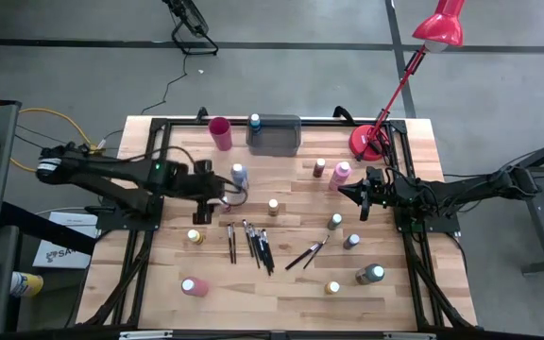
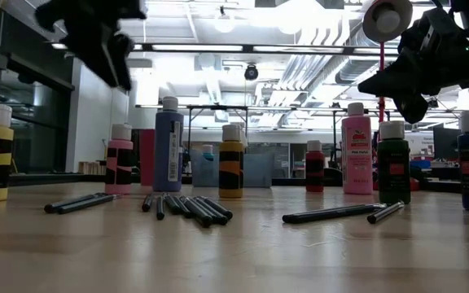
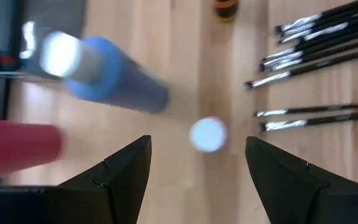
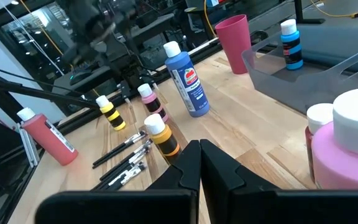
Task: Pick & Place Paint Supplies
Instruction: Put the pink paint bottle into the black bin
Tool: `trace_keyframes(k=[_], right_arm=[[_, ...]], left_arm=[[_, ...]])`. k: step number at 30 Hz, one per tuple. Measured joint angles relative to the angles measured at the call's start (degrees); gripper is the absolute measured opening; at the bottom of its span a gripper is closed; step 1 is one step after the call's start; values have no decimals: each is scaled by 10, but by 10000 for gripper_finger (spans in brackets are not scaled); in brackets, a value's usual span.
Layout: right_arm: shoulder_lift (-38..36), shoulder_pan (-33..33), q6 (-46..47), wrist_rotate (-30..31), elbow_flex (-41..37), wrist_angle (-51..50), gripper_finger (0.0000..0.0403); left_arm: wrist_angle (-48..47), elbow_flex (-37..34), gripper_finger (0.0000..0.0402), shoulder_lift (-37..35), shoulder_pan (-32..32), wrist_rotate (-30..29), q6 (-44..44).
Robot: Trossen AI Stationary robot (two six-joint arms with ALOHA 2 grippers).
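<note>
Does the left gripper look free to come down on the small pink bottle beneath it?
Probably yes. The left gripper hangs open over the small pink bottle, whose pale cap shows between the fingers; the tall blue bottle stands to one side.

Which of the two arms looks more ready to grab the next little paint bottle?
The left, probably. Its left gripper hangs open directly over a small pink bottle beside the tall blue bottle. The right gripper is shut, hovering near the big pink bottle.

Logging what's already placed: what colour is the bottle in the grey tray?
Light blue bottle, white cap; right wrist view shows it best.
</note>
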Motion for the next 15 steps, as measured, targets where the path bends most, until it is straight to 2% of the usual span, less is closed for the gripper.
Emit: trace_keyframes(k=[5,15], right_arm=[[0,0,0,0,0,0,3],[0,0,0,0,0,0,3]], left_arm=[[73,-64,252,-9,2,14,-33],[97,-92,252,15,24,6,2]])
